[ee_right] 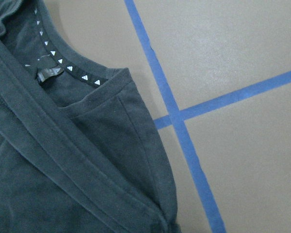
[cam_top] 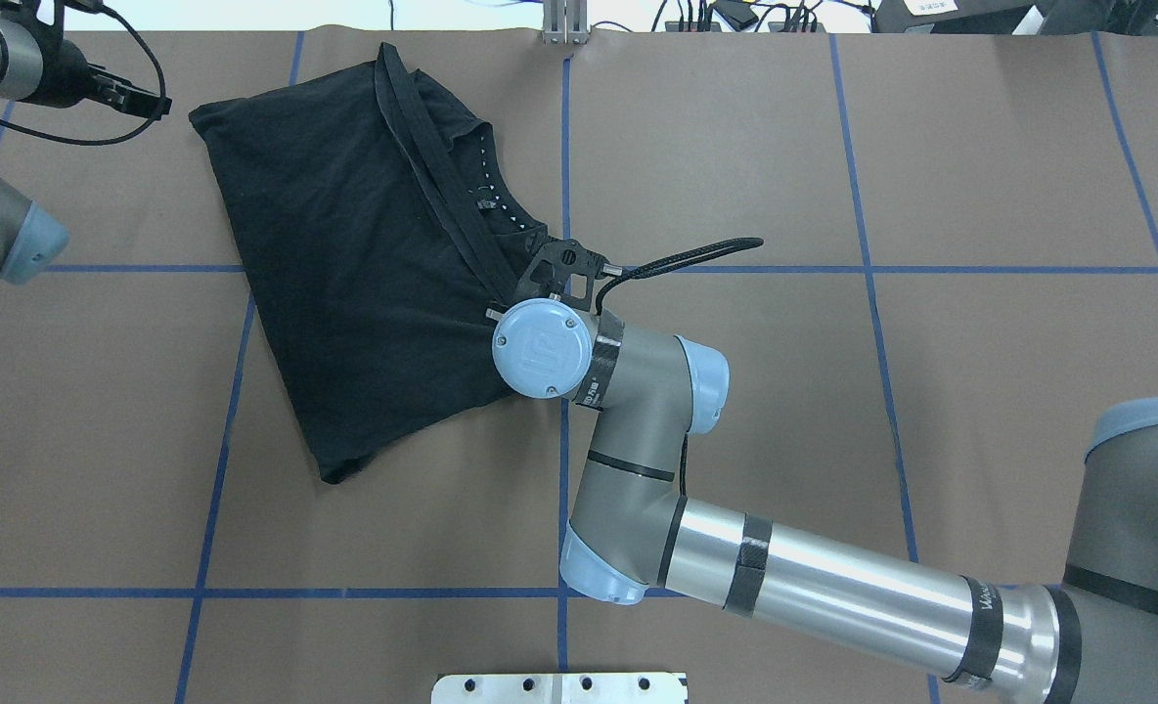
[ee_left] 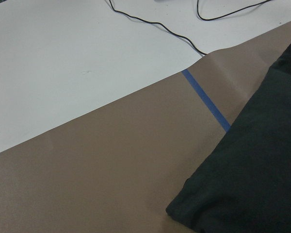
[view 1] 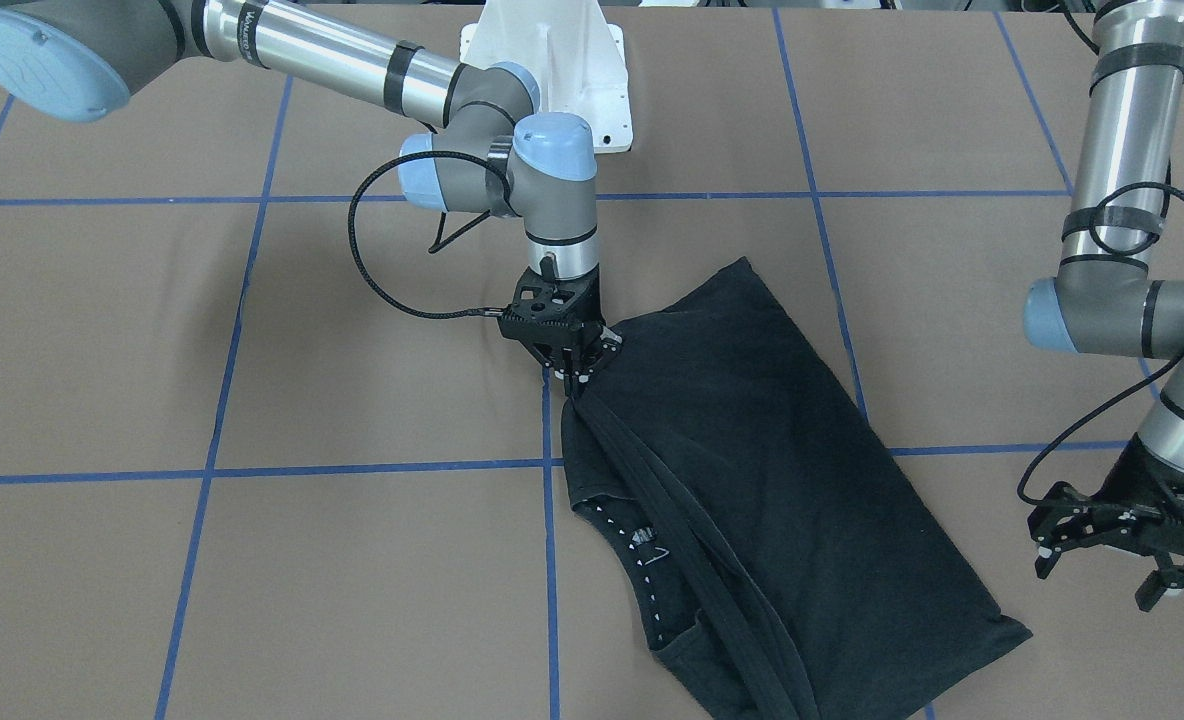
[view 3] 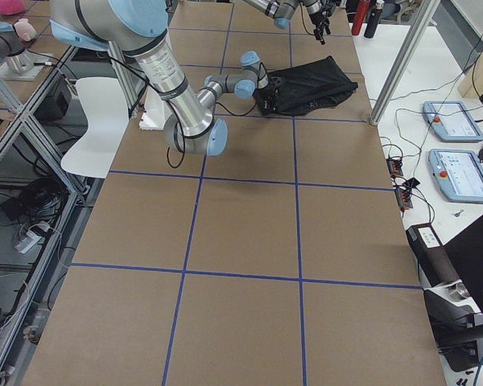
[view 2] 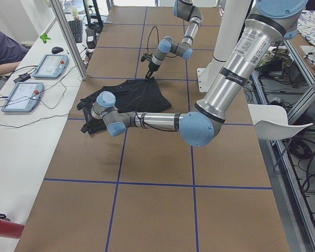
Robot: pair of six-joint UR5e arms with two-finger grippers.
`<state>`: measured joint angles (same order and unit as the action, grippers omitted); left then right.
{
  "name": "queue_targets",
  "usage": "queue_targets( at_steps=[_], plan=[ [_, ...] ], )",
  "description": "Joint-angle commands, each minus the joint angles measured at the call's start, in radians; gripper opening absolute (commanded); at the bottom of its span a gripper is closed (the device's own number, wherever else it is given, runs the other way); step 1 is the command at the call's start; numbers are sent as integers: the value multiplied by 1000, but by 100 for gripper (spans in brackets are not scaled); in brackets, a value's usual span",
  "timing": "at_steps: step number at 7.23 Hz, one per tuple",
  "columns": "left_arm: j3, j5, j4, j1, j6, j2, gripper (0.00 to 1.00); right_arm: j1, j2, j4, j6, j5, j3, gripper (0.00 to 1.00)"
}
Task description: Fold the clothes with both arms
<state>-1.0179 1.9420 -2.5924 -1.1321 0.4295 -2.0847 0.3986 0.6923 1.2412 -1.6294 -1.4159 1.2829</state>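
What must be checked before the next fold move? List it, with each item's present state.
1. Right gripper shut on the T-shirt edge: ok.
2. Left gripper open and holding nothing: ok.
3. Left gripper on the cloth: not ok, it stands off beside the T-shirt's corner.
4. T-shirt lying flat: not ok, a folded band runs from the pinch past the collar.
5. T-shirt wholly on the table: ok in the overhead view.
6. Graphic side down: cannot tell, no graphic shows.
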Motion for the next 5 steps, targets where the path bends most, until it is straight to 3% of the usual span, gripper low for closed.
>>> queue_targets(
  at_steps=[1,3,5],
  plan=[
    [-1,0,0,0,0,0,100,-12,12,10,0,0,66,0],
    [-2,0,0,0,0,-2,100,-84,42,203,-23,18,247,0],
    [-4,2,0,0,0,-2,100,-226,177,268,-56,151,459,0]
  ],
)
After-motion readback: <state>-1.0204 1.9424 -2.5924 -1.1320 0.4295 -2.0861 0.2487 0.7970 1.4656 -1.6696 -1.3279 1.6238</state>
